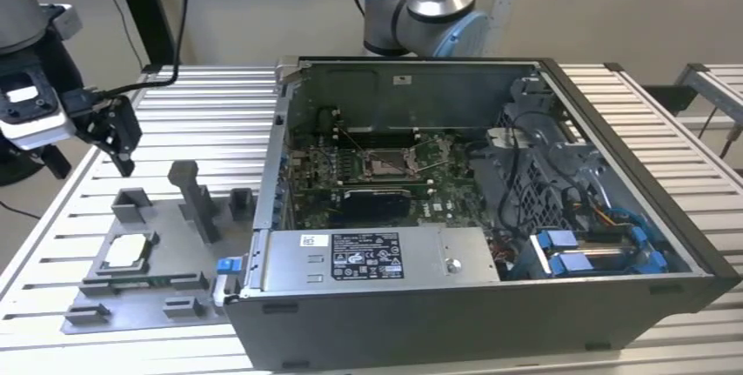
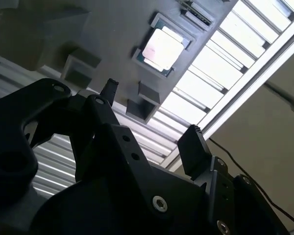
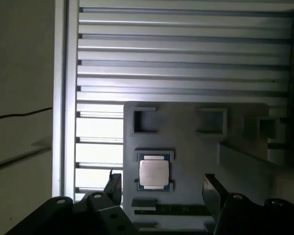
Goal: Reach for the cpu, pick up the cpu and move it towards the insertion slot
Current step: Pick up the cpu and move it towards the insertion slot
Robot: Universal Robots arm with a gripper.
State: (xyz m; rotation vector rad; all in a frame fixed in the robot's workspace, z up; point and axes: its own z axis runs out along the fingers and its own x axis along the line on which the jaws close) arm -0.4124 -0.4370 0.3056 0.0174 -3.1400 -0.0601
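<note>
Gripper (image 3: 160, 182) open, empty, hovering above cpu (image 3: 154, 173); cpu flat in grey fixture (image 3: 196, 152), silvery top up, square.

1. No text here that I can read. The labels are listed below.
2. Grey metal power supply box (image 1: 291, 262) inside the open dark grey computer case (image 1: 465, 327) carries a white barcode sticker (image 1: 313, 239) and a large black label (image 1: 365, 268) with white print. Both are illegible to me.
3. White rear-wall sticker (image 1: 402, 79) on the case is illegible.
4. Small flat square silvery-white metal-topped cpu (image 3: 153, 172) has no print I can make out in the first wrist view.
</note>
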